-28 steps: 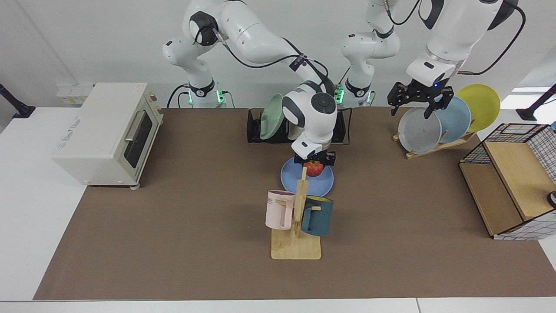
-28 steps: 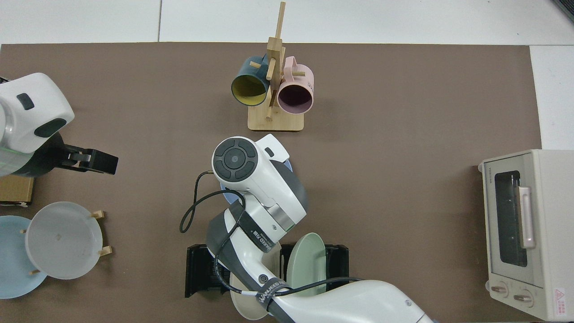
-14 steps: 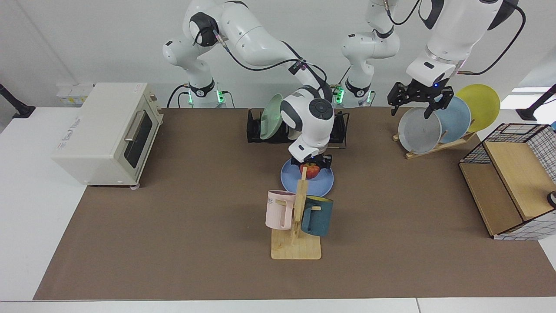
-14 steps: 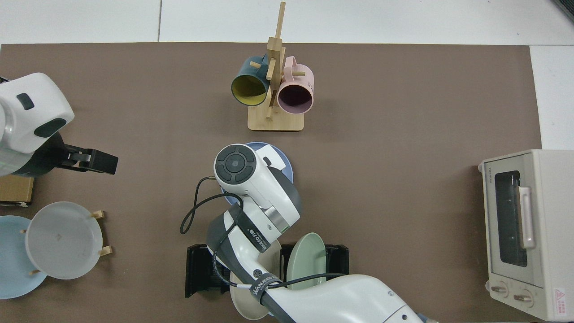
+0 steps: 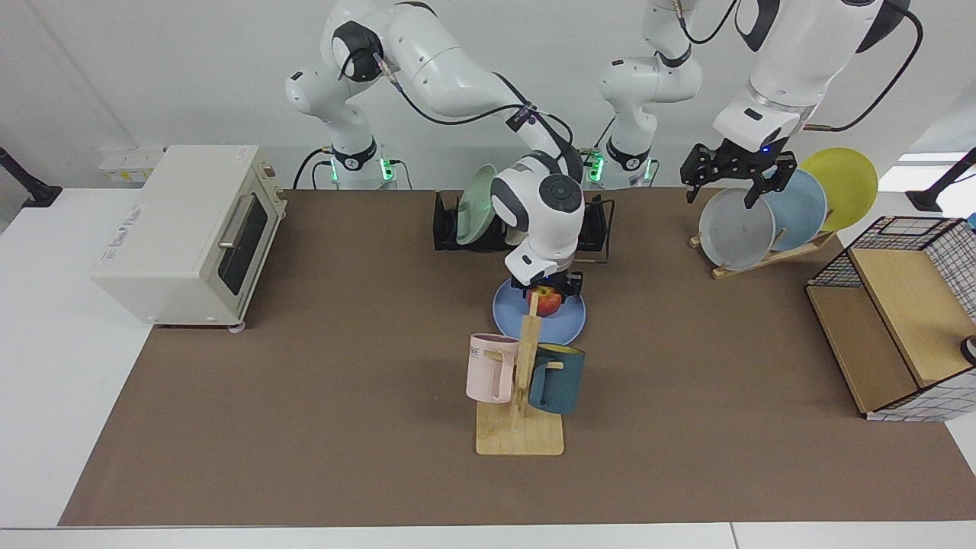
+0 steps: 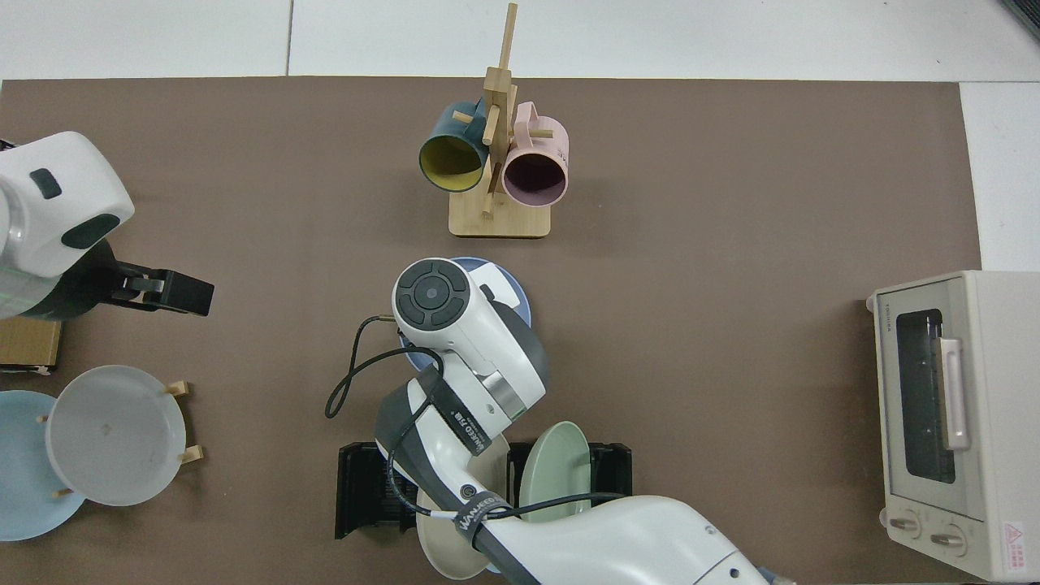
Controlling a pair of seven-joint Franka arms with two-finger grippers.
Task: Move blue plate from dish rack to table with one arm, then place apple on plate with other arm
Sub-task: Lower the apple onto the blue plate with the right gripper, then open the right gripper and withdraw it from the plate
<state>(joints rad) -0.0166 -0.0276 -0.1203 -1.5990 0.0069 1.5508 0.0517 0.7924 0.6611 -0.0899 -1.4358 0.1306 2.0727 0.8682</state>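
The blue plate [image 5: 570, 322] lies flat on the table [image 5: 305, 381], in front of the black dish rack [image 5: 445, 229]. My right gripper [image 5: 547, 290] reaches down over the plate, opening around the red and yellow apple [image 5: 546, 302], which sits at or just above the plate's surface. In the top view the right arm's wrist covers the apple, and only the rim of the blue plate [image 6: 513, 289] shows. My left gripper [image 5: 724, 195] waits open above a grey plate [image 5: 736, 229] at the far right.
A wooden mug tree [image 5: 521, 396] with pink and dark blue mugs stands just in front of the plate. The dish rack [image 6: 366, 487] holds a green plate [image 5: 476, 204] and a cream one. A toaster oven [image 5: 191, 229] and a wire-and-wood shelf [image 5: 892, 335] flank the mat.
The right arm has drawn back slightly and lowered the apple toward the blue plate. The left arm has not moved.
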